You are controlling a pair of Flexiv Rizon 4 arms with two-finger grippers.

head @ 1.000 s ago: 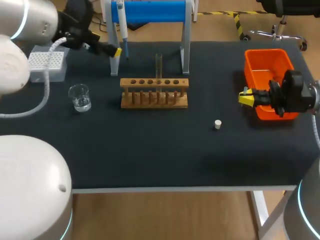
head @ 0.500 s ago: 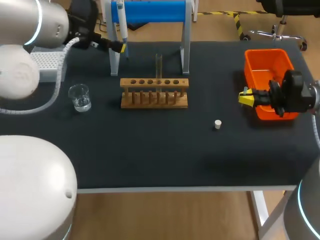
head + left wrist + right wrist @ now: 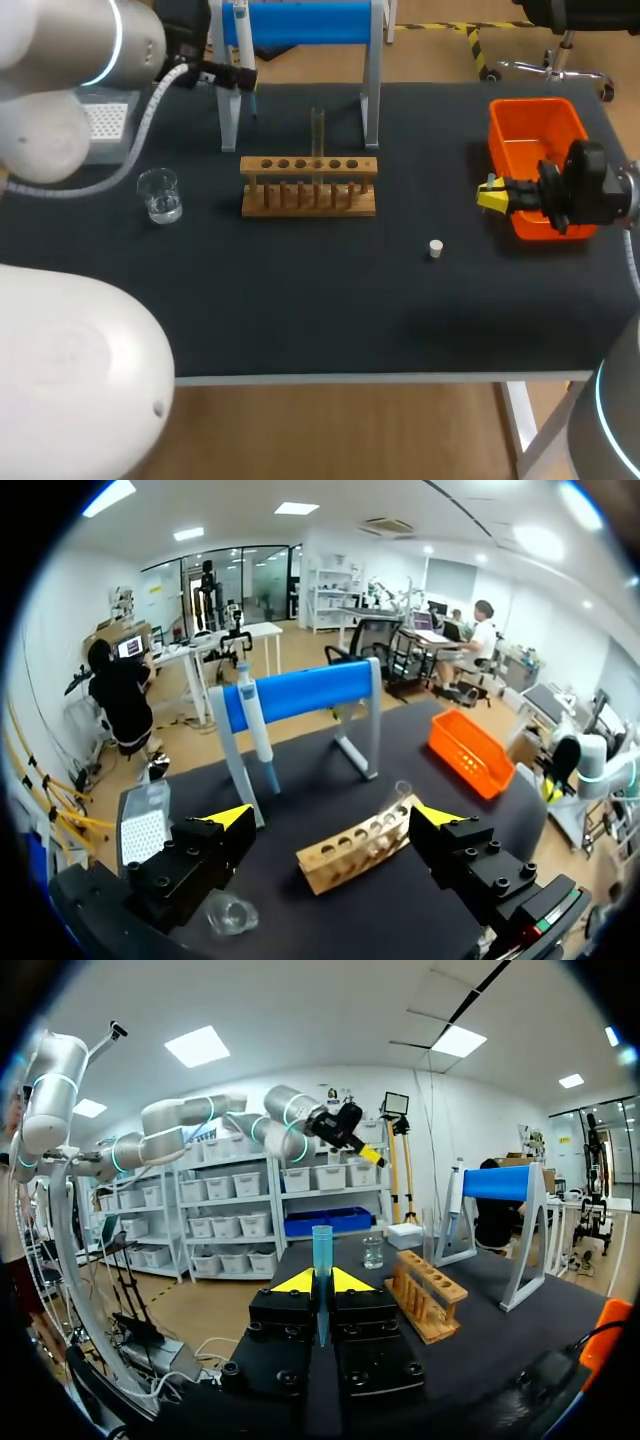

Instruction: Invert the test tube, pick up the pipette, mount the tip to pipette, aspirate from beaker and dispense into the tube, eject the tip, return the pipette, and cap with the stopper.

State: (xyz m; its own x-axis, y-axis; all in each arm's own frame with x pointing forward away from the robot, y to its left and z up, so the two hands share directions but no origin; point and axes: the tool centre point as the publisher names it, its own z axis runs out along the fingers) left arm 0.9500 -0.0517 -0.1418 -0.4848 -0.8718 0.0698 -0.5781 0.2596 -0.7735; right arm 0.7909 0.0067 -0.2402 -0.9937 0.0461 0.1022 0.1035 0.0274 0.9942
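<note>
One white stopper (image 3: 435,248) lies nearest the worktop's (image 3: 300,310) front edge. Midway back, a wooden rack (image 3: 308,187) holds an upright test tube (image 3: 317,128), and the beaker (image 3: 160,195) stands leftward. By the right edge, beside an orange bin (image 3: 530,115), the right gripper (image 3: 320,1280) pinches a blue tip (image 3: 321,1245). At the far edge, the left gripper (image 3: 335,815), spread wide, faces the pipette (image 3: 255,730) on its blue stand (image 3: 300,690).

The head camera looks down from above and behind onto the whole surface (image 3: 300,310). The left wrist camera, raised near the far left corner, looks down across it toward the far edge. The right wrist camera sits low by the right edge, facing left. All three take in the rack (image 3: 309,186) and stand (image 3: 300,22).
</note>
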